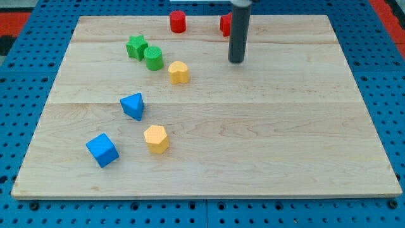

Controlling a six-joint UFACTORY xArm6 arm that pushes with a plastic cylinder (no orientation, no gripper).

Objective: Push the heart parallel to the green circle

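The yellow heart (179,72) lies on the wooden board toward the view's upper left. The green circle (153,58) stands just up and to the left of it, nearly touching. My tip (236,61) rests on the board to the right of the heart, roughly a hand's width away, touching no block. The rod rises straight up out of the view's top.
A green star (136,47) sits against the green circle's left. A red cylinder (178,21) and a red block (224,25), partly hidden behind the rod, are at the top edge. A blue triangle (133,106), a blue cube (102,150) and a yellow hexagon (155,139) lie lower left.
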